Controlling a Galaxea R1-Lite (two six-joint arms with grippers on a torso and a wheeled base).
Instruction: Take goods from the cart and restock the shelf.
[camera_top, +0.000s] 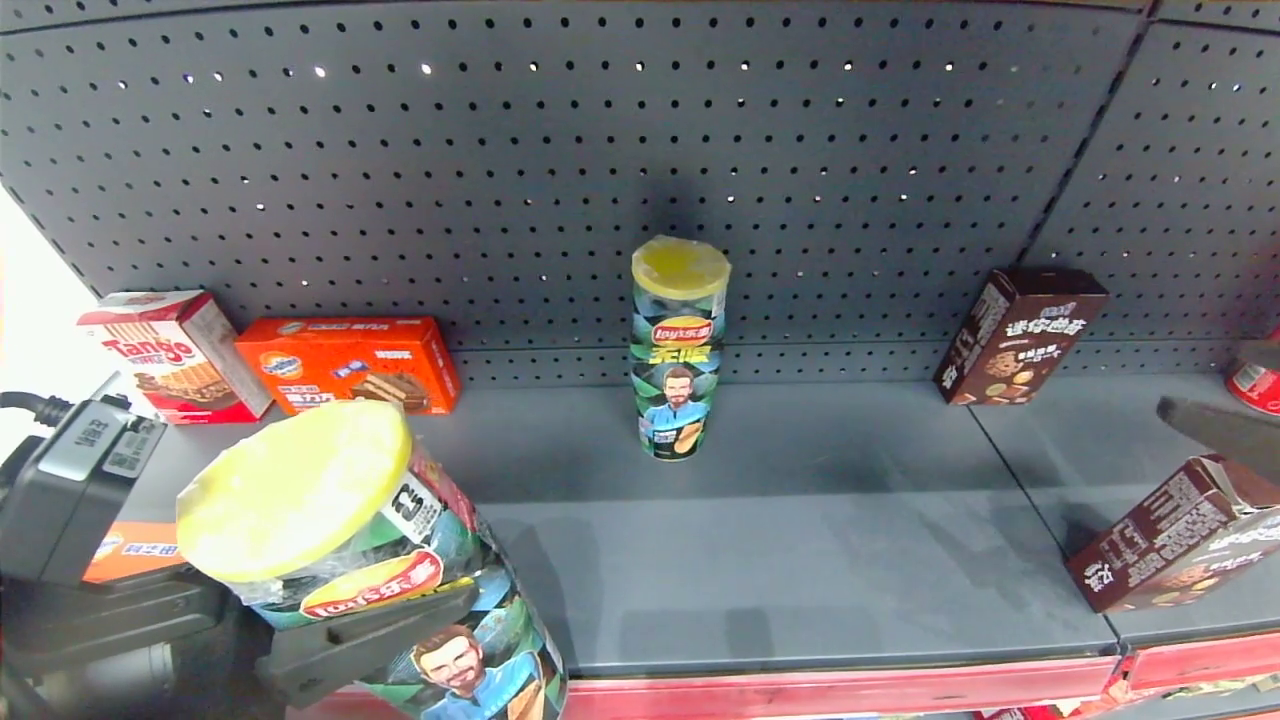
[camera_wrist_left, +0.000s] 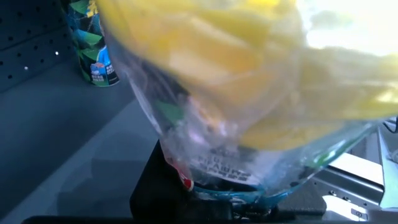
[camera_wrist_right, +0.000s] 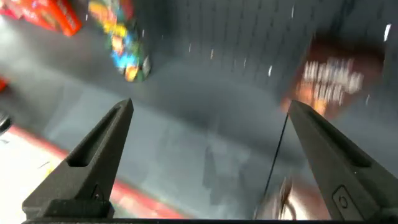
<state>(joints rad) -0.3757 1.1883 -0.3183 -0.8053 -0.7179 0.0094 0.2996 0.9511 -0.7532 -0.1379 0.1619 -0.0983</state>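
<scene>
Yellow-lidded chip can (camera_top: 380, 560) is pinched in L gripper (camera_top: 400, 615) and tilted, at the front-left edge of the shelf (camera_top: 800, 540). 2nd chip can (camera_top: 678, 350) stands upright mid-shelf, near the pegboard back. R gripper (camera_wrist_right: 210, 109) has fingers spread wide above the shelf's right part, near a tilted brown cookie box (camera_top: 1175, 535). Wafer box (camera_top: 170, 352) and orange box (camera_top: 350, 365) sit back-left.

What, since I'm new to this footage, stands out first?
A yellow-lidded chip can looms in the left foreground, clamped in the left gripper. A matching can stands upright alone in the middle of the shelf, by the pegboard. The right gripper hangs open near a tilted brown box at front right.
</scene>
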